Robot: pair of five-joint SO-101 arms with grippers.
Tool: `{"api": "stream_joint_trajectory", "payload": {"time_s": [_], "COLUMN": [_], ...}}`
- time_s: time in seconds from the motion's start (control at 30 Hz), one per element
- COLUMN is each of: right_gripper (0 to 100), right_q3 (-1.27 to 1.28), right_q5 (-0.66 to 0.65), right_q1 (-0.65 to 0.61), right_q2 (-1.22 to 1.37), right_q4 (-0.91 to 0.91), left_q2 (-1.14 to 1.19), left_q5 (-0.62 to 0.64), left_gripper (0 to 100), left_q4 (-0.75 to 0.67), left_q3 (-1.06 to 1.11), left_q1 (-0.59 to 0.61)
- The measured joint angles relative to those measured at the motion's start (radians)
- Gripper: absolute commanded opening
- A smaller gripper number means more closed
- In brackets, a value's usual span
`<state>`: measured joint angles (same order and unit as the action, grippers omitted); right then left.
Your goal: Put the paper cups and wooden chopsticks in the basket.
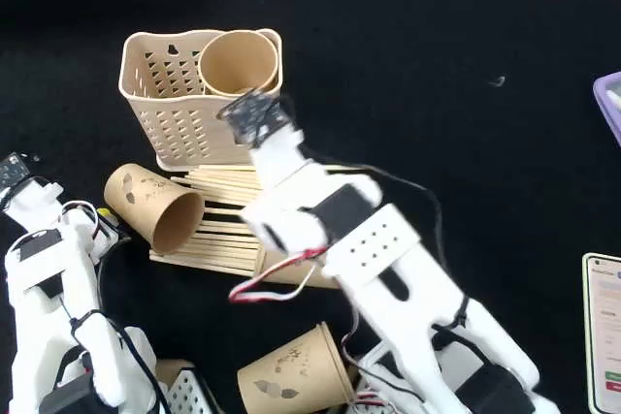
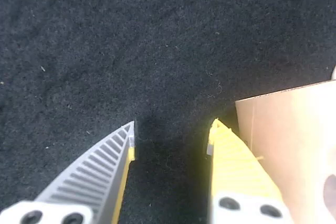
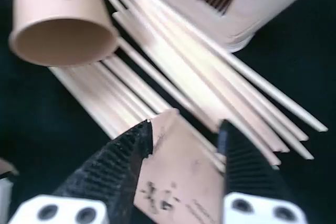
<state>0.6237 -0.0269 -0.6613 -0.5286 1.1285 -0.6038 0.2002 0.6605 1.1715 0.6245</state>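
Observation:
A beige basket stands at the back left with one paper cup upright inside it. In front of it lies a spread of wooden chopsticks, also seen as chopsticks. A second cup lies on its side across them, mouth toward the front. My right gripper is low over the chopsticks, open above a third cup lying there. My left gripper is open over bare black cloth, right beside the side of a cup. A fourth cup lies at the front.
The table is covered in black cloth, bare at the back right. A purple object and a white card sit at the right edge. A white perforated object lies at the front left.

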Motion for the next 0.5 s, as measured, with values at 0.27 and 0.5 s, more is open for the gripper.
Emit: {"api": "stream_joint_trajectory", "payload": {"time_s": [0.27,0.5], "right_gripper": [26.6,20.7], "right_q3": [-0.002,-0.002], "right_q5": [0.057,-0.216], "right_q1": [-0.123,-0.044], "right_q2": [0.147,0.163], "right_q4": [0.058,0.230], "left_q2": [0.000,0.000], "left_q5": [0.000,0.000], "left_gripper": [22,22], "left_q4": [0.000,0.000], "left_q3": [0.000,0.000], "left_q1": [0.017,0.029]}}
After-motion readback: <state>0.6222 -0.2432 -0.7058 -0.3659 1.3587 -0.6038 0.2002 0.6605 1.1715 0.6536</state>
